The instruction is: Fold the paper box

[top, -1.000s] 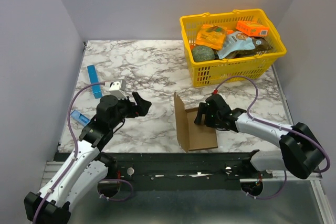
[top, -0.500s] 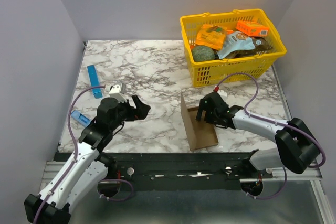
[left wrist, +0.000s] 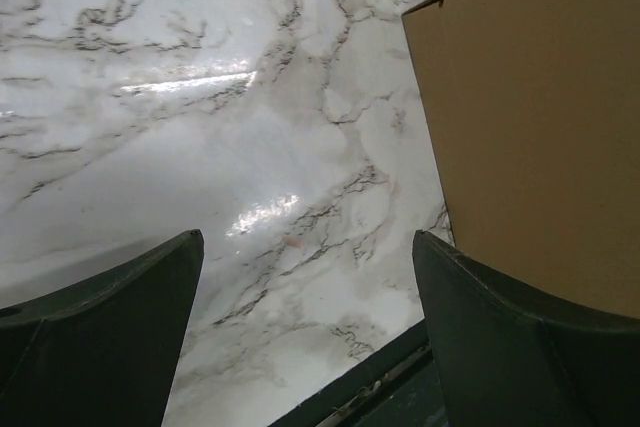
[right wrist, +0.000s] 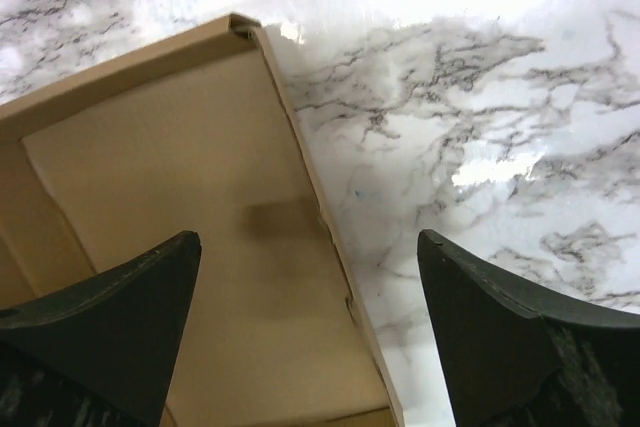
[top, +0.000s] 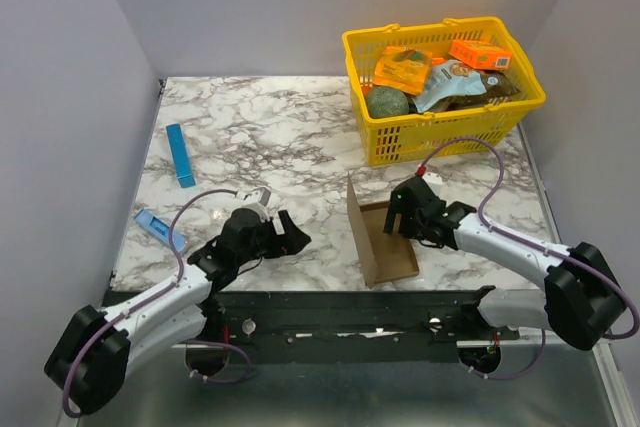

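At the near edge of the marble worktop (top: 260,127), the left pincer (top: 291,237) sits low over the surface and points right. Its jaws are spread wide with nothing between them. In its wrist view, the left pincer (left wrist: 305,244) frames bare marble, and a tall cardboard wall rises just beyond its right finger.

That wall belongs to the paper box (top: 392,252), which lies near the front middle of the worktop, between the two arms. Its base panel lies flat and one long flap stands upright on the left side, apart from the left pincer.

The right pincer (top: 398,219) hangs over the far right part of the box. Its jaws are also released and grip nothing. In its wrist view, the right pincer (right wrist: 308,244) straddles the raised right edge of the paper box (right wrist: 170,197), with one finger over cardboard and the other over marble. Whether either finger touches the box cannot be told.

Farther back on the left lies a thin blue strip (top: 180,154). At the far right corner stands a yellow basket (top: 440,132) holding orange packets (top: 480,53) and other goods.
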Available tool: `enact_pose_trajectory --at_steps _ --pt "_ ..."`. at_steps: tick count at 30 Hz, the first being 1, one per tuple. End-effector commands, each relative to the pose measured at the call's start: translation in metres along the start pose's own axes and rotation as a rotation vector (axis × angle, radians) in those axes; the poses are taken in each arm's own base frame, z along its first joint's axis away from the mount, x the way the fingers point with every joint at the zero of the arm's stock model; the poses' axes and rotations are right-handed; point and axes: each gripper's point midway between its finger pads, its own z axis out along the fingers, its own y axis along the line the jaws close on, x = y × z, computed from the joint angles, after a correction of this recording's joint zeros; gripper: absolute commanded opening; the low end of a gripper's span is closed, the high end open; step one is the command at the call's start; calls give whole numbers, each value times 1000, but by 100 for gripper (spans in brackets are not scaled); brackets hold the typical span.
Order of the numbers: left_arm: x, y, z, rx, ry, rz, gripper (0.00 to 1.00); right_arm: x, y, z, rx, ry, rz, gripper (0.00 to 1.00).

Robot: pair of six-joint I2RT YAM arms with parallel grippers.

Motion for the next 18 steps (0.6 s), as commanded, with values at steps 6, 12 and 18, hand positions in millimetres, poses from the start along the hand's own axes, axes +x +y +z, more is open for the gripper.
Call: enact_pose_trajectory --at_steps 6,12,18 --pt "-73 -44 17 167 -155 -36 96 53 9 -15 -139 185 83 83" --pt "-140 -23 9 107 -255 -16 98 71 56 -34 -336 259 144 79" --pt "-168 -21 31 95 -236 2 98 64 135 -59 -511 245 163 84"
